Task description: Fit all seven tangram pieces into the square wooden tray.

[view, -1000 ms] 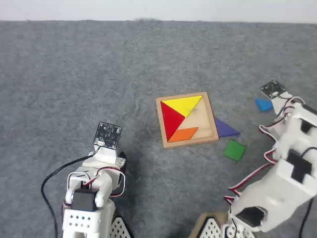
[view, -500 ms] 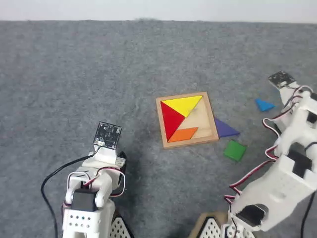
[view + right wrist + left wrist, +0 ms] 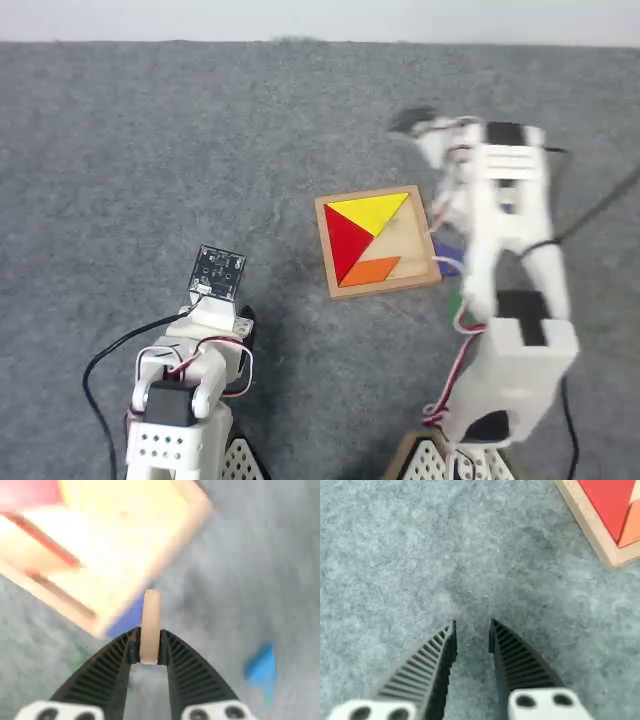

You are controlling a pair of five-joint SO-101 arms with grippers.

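Observation:
The square wooden tray (image 3: 385,288) lies mid-table and holds a yellow triangle (image 3: 372,211), a red triangle (image 3: 343,243) and an orange piece (image 3: 372,269). My right gripper (image 3: 150,652) is shut on a thin pale piece (image 3: 151,625), seen edge on. It hangs over the tray's (image 3: 192,510) corner, where a purple piece (image 3: 125,620) sticks out. The right arm (image 3: 495,200) stretches along the tray's right side and covers the right tip of the purple piece (image 3: 447,250). A blue triangle (image 3: 261,666) lies on the felt farther off. My left gripper (image 3: 471,625) is open and empty above bare felt, short of the tray's corner (image 3: 592,535).
Grey felt covers the whole table. The left arm (image 3: 215,300) sits at the front left, well apart from the tray. A sliver of a green piece (image 3: 455,300) shows beside the right arm. Wide open felt lies behind and left of the tray.
The right arm has swung from the far right, near the blue triangle, over to the tray's right side. The left arm has kept still.

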